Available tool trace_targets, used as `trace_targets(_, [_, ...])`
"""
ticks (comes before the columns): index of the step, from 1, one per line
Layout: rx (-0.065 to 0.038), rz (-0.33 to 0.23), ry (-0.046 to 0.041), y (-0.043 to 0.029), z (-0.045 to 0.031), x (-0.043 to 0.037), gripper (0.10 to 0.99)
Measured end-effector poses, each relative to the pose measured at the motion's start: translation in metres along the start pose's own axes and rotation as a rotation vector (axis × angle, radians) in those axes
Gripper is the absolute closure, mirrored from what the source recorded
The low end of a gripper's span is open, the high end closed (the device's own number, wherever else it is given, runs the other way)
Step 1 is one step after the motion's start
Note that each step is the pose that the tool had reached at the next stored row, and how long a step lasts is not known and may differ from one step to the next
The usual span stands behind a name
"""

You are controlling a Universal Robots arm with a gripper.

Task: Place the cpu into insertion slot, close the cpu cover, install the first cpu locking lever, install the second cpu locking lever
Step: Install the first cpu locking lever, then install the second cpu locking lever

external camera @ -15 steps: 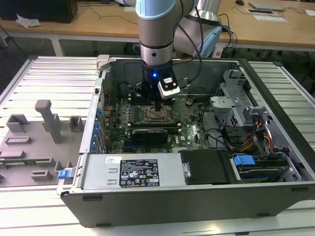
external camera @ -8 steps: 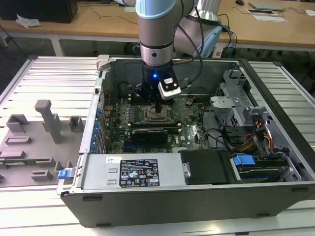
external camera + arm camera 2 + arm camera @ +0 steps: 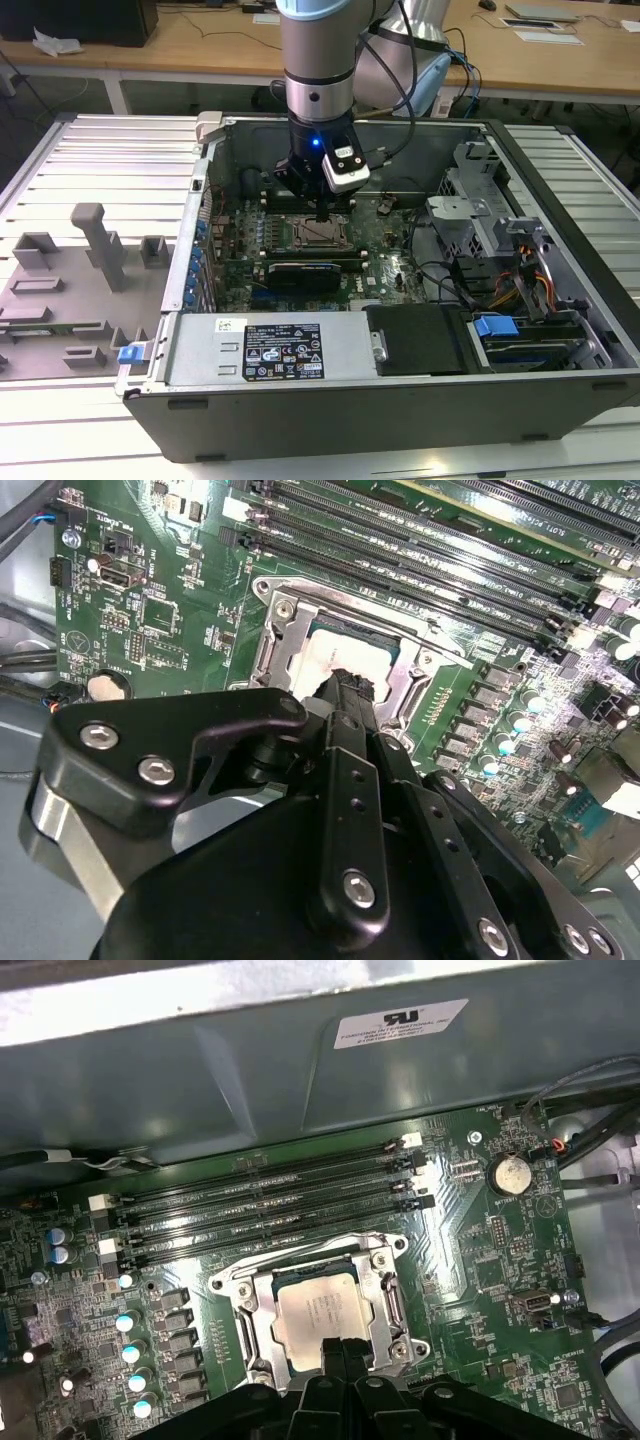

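The cpu (image 3: 318, 1308) lies flat in the insertion slot (image 3: 232, 1312) on the green motherboard, its dull silver top showing. The cpu cover (image 3: 388, 1305) lies down around the chip, framing it through its window. My gripper (image 3: 343, 1346) hangs just above the near edge of the chip, its two black fingers pressed together and shut with nothing between them. In the second wrist view the gripper (image 3: 346, 683) tips sit over the cpu (image 3: 330, 658) inside the cpu cover (image 3: 275, 640). In the exterior view the gripper (image 3: 322, 214) points straight down at the insertion slot (image 3: 318, 235).
Long black memory slots (image 3: 270, 1205) run beside the socket. A round coin battery (image 3: 510, 1172) and capacitors (image 3: 135, 1350) stand on the board. The case wall (image 3: 210, 190), drive bays (image 3: 480, 220) and a power supply (image 3: 280, 350) ring the board. Grey fixtures (image 3: 90, 240) stand outside the case.
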State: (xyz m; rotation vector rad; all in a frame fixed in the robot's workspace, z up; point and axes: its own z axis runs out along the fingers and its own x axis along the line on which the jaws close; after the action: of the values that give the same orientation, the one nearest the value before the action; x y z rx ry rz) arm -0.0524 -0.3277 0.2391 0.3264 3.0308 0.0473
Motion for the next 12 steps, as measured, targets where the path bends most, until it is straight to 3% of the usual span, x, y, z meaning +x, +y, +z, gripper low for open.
trace_targets(12, [0.001, 0.000, 0.0002, 0.0000, -0.0007, 0.0000, 0.980])
